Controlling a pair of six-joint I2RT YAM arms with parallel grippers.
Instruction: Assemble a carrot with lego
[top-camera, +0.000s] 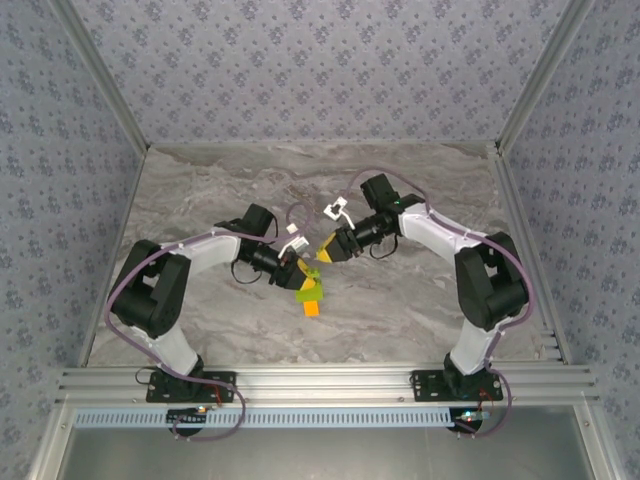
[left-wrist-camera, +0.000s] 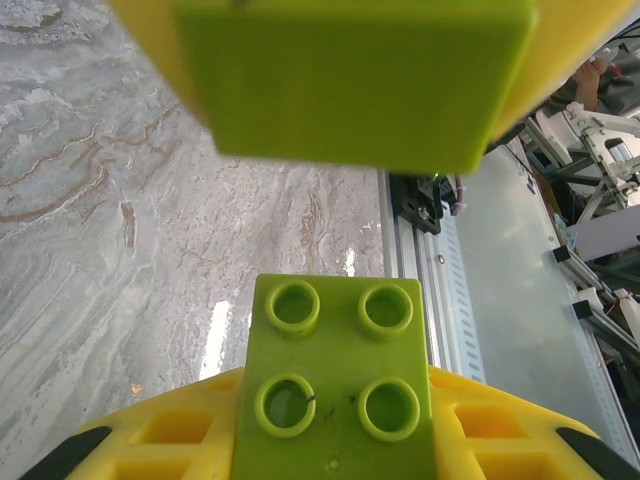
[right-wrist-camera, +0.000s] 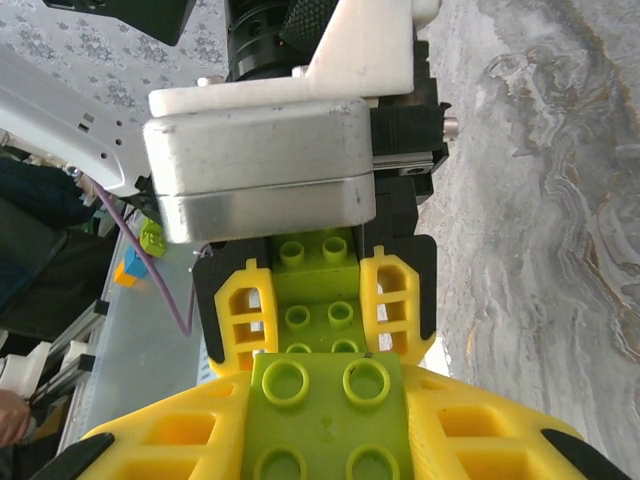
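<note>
Left tool clamped on studded lime brick, right tool clamped on green brick

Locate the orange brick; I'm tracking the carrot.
Top view: the orange brick is near the middle of the table, just below the left gripper, adjoining a lime-green brick.

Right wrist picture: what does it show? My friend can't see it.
Two yellow tools face each other, each pinching a lime-green lego brick. The right tool holds the near brick at the bottom, close to the far brick in the left tool, under a silver box, with grey marbled table on the right.
</note>
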